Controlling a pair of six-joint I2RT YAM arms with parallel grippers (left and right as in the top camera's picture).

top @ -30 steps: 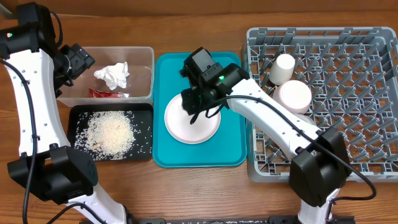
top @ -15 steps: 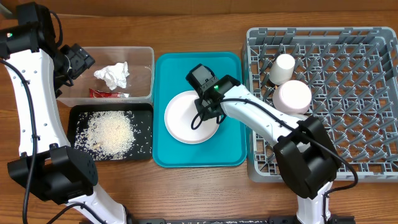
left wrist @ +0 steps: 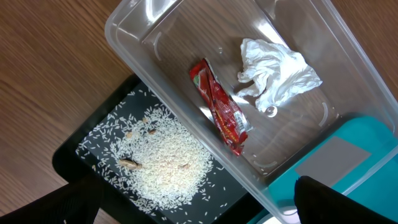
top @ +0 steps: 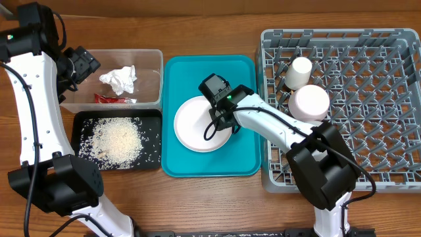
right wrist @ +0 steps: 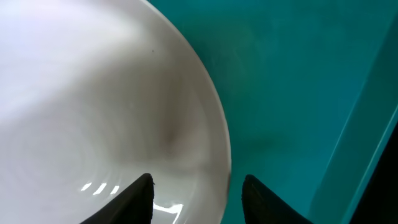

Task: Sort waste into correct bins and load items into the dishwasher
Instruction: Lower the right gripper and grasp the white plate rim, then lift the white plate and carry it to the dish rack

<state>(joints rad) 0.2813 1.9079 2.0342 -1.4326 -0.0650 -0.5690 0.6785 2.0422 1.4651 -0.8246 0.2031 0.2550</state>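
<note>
A white plate (top: 197,125) lies on the teal tray (top: 247,79). My right gripper (top: 222,122) is low over the plate's right edge. In the right wrist view it (right wrist: 199,196) is open, and its fingers (right wrist: 140,199) straddle the plate's rim (right wrist: 225,162) without closing on it. My left gripper (top: 84,63) hangs open and empty above the clear tub (top: 154,59). The tub holds the white tissue (left wrist: 277,74) and the red wrapper (left wrist: 221,109). The black tray (left wrist: 81,149) holds the rice (left wrist: 161,165). The grey dish rack (top: 368,131) holds a white cup (top: 299,71) and a pale pink dish (top: 309,102).
The teal tray sits between the two bins on the left and the rack on the right. The rack's upright pegs stand close to the tray's right edge. The wooden table (top: 197,197) shows in front.
My right gripper has come down and shifted slightly toward the plate's right rim. The left arm has not moved.
</note>
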